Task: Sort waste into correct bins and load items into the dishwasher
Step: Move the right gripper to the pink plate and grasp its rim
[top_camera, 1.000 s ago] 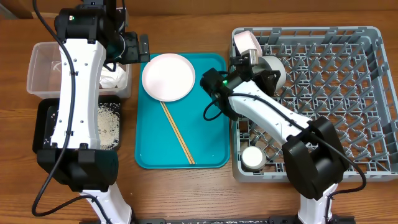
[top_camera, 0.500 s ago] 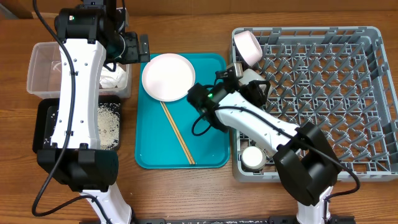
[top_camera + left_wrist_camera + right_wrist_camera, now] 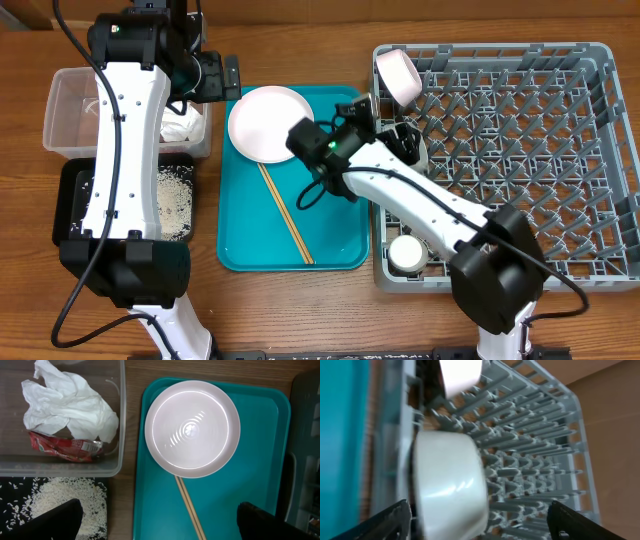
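as right tool (image 3: pixel 480 520) gapes — bowl (image 3: pixel 447 485) in rack (image 3: pixel 535 460)

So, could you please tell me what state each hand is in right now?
Left hand: open, holding nothing.
Right hand: open, not gripping the white bowl beyond it.

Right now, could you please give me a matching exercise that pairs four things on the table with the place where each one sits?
Things:
1. crumpled napkin
2. rice scraps
3. white plate
4. small cup

Places:
A. on the teal tray
B. in the grey rack
C. in the clear tub
D. in the black tray

Pairs: 1-C, 2-D, 3-A, 4-B
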Robot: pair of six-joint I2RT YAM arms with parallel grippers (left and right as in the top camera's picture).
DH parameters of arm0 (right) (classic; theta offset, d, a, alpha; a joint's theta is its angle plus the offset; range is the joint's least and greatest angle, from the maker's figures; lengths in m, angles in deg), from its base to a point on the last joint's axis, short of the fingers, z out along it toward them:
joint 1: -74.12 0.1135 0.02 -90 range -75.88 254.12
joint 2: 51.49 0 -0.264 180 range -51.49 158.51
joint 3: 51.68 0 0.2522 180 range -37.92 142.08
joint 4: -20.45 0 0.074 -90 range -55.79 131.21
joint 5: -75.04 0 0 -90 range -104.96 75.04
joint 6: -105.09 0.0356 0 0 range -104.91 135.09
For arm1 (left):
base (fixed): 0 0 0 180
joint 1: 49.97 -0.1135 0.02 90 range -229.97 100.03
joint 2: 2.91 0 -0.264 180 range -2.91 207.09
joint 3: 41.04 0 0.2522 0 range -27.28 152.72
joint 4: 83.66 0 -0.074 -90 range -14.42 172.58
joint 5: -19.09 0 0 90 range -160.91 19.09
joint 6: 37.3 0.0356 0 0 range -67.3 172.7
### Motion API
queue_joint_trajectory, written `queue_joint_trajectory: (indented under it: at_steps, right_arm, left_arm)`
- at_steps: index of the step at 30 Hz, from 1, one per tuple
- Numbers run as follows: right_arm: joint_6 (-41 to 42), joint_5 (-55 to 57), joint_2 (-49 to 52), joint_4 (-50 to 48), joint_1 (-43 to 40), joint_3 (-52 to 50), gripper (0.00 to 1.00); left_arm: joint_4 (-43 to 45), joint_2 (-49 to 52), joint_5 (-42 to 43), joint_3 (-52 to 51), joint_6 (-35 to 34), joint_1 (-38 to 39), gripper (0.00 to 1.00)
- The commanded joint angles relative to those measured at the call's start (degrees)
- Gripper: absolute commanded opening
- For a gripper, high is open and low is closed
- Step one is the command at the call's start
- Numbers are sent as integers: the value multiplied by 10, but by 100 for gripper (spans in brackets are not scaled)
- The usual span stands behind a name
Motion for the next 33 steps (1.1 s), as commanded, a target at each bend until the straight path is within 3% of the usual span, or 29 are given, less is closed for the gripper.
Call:
queue_joint_trajectory:
  at_steps: [1, 17, 27, 33]
  right_arm:
    - [4, -54, -45, -3, -15, 33, 97]
    - [4, -256, -84, -57, -63, 50, 100]
    - [3, -482, -144, -94, -194, 53, 100]
    - [-37, -570, -158, -120, -222, 53, 100]
  left_arm:
    - [0, -1, 6, 8, -2, 0, 100]
    - [0, -1, 6, 8, -2, 0, 100]
    - [6, -2, 9, 8, -2, 0, 100]
    - [2, -2, 8, 8, -2, 0, 100]
